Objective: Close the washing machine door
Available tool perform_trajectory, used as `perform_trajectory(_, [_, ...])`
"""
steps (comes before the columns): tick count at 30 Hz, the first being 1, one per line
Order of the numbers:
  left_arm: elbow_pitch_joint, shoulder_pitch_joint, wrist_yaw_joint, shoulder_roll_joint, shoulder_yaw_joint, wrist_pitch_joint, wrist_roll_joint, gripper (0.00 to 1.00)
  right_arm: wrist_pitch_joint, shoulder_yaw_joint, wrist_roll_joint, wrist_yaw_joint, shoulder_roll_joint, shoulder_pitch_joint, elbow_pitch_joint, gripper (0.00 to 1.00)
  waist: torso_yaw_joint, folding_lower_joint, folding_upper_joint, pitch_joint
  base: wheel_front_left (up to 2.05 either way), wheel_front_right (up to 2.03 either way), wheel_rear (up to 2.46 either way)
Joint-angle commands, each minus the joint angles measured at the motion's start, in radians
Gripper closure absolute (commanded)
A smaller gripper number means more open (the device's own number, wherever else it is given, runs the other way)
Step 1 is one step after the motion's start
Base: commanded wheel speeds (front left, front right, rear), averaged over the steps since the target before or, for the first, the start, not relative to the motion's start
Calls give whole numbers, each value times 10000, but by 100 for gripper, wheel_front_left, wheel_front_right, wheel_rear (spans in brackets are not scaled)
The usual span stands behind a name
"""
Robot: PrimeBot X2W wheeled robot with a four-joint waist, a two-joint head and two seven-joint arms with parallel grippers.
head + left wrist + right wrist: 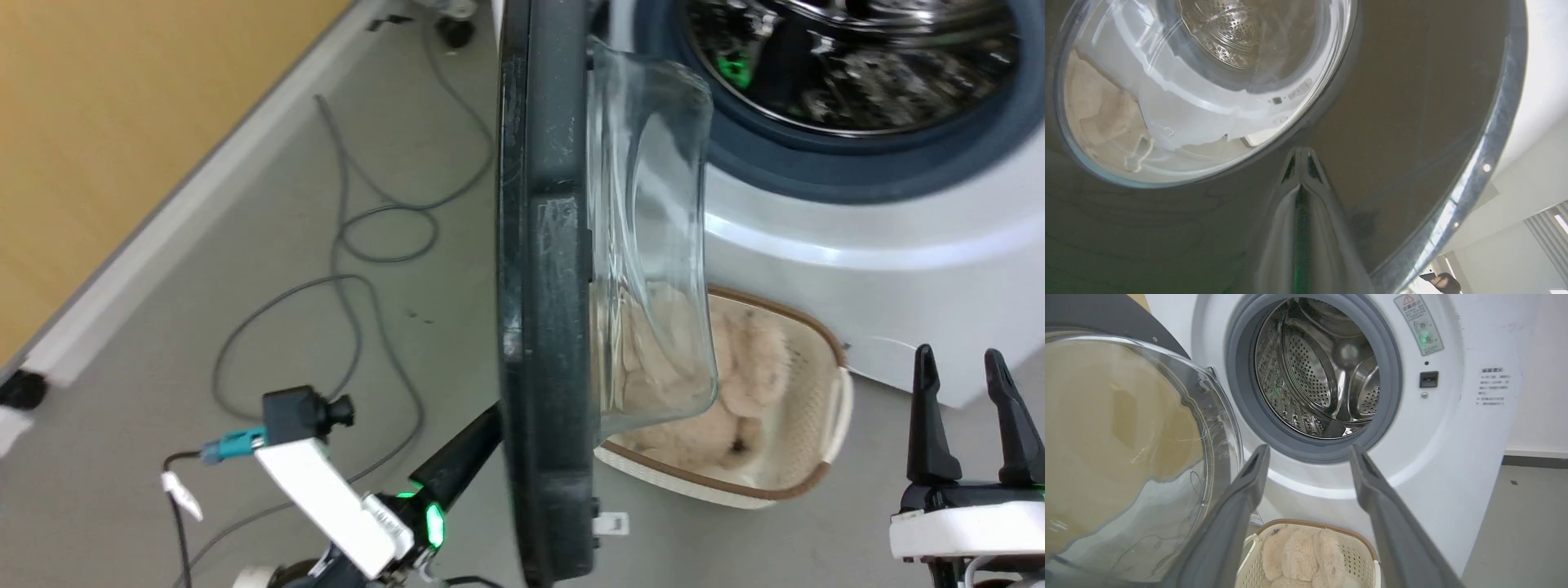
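Observation:
The washing machine door (543,286) stands open, edge-on in the head view, its clear glass bowl (653,245) bulging toward the white washing machine (857,269). The steel drum (1323,371) and its grey gasket (1237,392) are exposed. My left gripper (1301,152) is shut, its tips against the door's dark outer face (1412,102) just below the window. In the head view its dark fingers (461,461) run behind the door's lower edge. My right gripper (959,359) hangs open and empty at the lower right, apart from the door, facing the washer front (1453,457).
A white woven basket (816,425) holding a beige plush toy (751,359) sits on the floor below the drum, right of the door. Grey cables (359,237) loop over the floor on the left. A yellow wall (98,122) with a pale baseboard runs along the far left.

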Motion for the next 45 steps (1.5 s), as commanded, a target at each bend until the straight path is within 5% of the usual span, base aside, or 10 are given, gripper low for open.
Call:
perform_trajectory(1, [77,-317,-46,-13,-252,-110,-36,100,-44,-4,79,8,26,-190,28,0,-506,0,0,33,0,0,0])
perform_trajectory(13, [1397,-1716,-46,-16,-2128,-1608,420,100,-44,83,275,8,26,-406,240,0,-2478,0,0,90,0,0,0])
perform_trajectory(25, [3701,-3184,-46,-15,-4226,-3649,308,100,-44,164,306,8,26,-291,386,0,-2921,0,0,-37,0,0,0])
perform_trajectory(29, [3693,-3305,-46,383,-4420,-4734,879,100,-44,270,450,8,26,-188,427,0,-2835,0,0,-204,0,0,0])
perform_trajectory(35, [4459,-3550,-46,1462,-4639,-7574,3109,100,-44,269,584,8,26,3,445,0,-2706,0,0,-479,0,0,0])
perform_trajectory(37, [5334,-3711,120,1744,-3927,-8126,4947,100,-44,224,598,8,26,107,405,0,-2601,0,0,-626,0,0,0])
perform_trajectory(42, [4460,-3268,2053,1706,-1607,-8146,9888,100,-44,234,558,8,26,136,299,0,-2530,0,0,-714,0,0,0])
perform_trajectory(45, [3773,-2640,2855,1547,-893,-8148,11693,100,-44,250,531,8,26,142,238,0,-2507,0,0,-759,0,0,0])
